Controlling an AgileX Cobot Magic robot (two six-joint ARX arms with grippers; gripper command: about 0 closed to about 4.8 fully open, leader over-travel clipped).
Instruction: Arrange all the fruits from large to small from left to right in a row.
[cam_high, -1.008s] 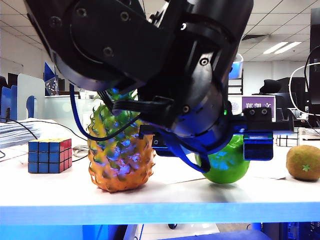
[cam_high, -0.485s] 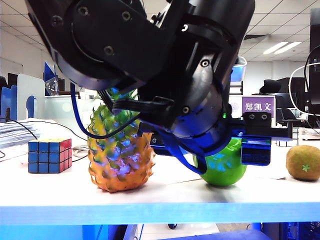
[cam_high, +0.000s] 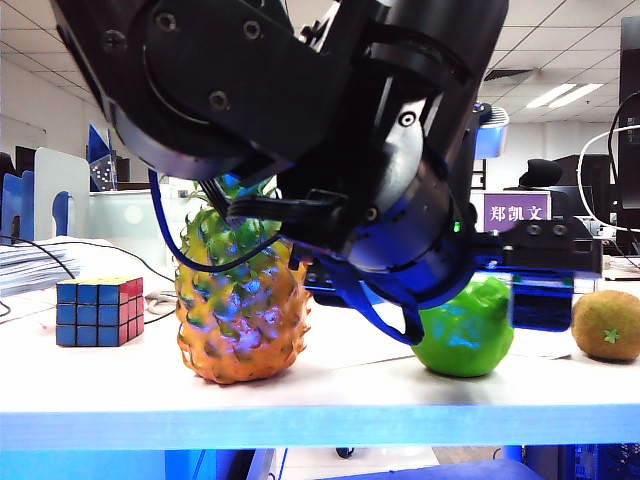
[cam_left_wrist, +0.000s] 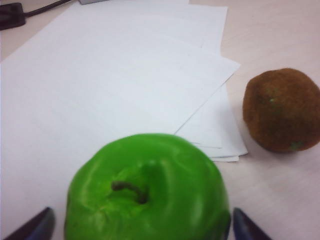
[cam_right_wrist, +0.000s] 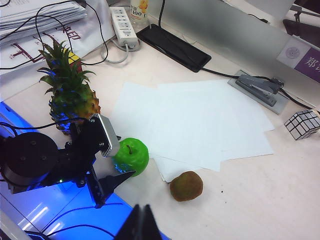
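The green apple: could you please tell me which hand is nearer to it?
The left. The left hand straddles the green apple, one finger on each side. The right hand hangs high above the table, shut, well away from the apple.

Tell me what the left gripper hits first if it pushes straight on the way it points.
The green apple: it already sits between the left gripper's spread fingers, just in front of the white paper.
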